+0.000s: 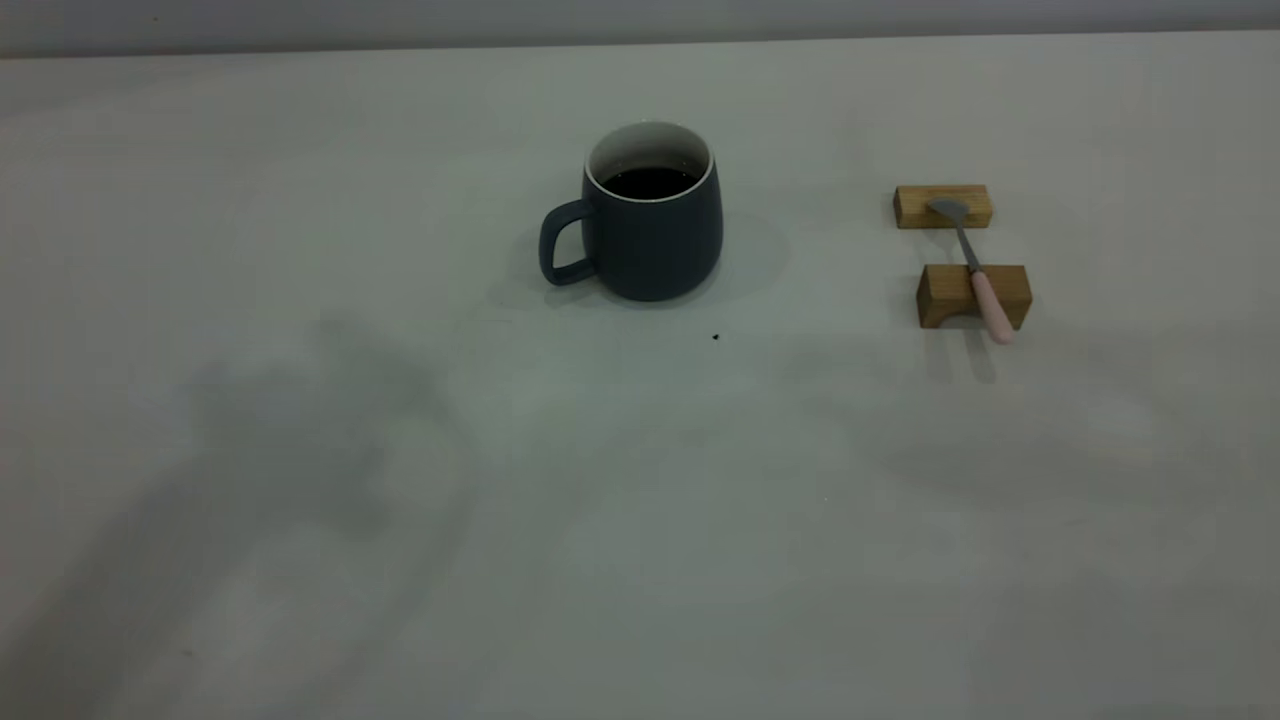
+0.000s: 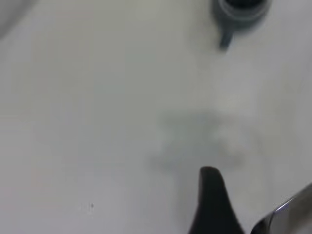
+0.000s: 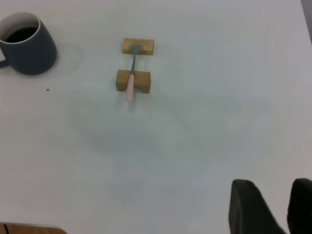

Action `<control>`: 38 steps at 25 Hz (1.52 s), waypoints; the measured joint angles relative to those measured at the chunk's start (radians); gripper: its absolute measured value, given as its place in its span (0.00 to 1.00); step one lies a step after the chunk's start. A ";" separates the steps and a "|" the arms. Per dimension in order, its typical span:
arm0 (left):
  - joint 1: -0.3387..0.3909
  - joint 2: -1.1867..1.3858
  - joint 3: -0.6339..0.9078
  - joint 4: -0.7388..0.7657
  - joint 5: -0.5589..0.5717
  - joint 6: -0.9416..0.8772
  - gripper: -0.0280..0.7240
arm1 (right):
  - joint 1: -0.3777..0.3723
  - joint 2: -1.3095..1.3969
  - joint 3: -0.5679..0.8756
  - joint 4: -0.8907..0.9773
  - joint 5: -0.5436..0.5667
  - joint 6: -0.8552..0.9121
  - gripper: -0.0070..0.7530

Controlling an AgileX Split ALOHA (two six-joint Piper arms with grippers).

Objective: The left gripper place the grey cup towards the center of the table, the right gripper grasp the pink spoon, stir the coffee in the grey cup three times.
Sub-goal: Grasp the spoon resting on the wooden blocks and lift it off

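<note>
The grey cup [image 1: 650, 240] stands upright near the middle of the table [image 1: 640, 520], its handle toward the left, with dark coffee [image 1: 650, 182] inside. The pink spoon [image 1: 975, 265] lies bridged across two wooden blocks to the cup's right, pink handle toward the front. Neither gripper shows in the exterior view. In the left wrist view the left gripper [image 2: 214, 204] hangs over bare table, far from the cup [image 2: 241, 12]. In the right wrist view the right gripper [image 3: 272, 187] is open and empty, well away from the spoon [image 3: 131, 73] and the cup [image 3: 29, 51].
The spoon rests on a far wooden block [image 1: 942, 205] under its bowl and a near block [image 1: 972, 295] under its stem. A tiny black speck [image 1: 715, 337] lies in front of the cup. Arm shadows fall on the front left of the table.
</note>
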 joint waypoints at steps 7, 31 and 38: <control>0.000 -0.448 0.304 0.009 0.000 -0.252 0.79 | 0.000 0.000 0.000 0.000 0.000 0.000 0.32; 0.000 -1.073 1.036 -0.077 -0.048 -0.233 0.79 | 0.000 0.000 0.000 0.000 0.000 0.000 0.32; 0.155 -1.073 1.037 -0.080 -0.052 -0.232 0.79 | 0.000 0.000 0.000 0.000 0.000 0.000 0.32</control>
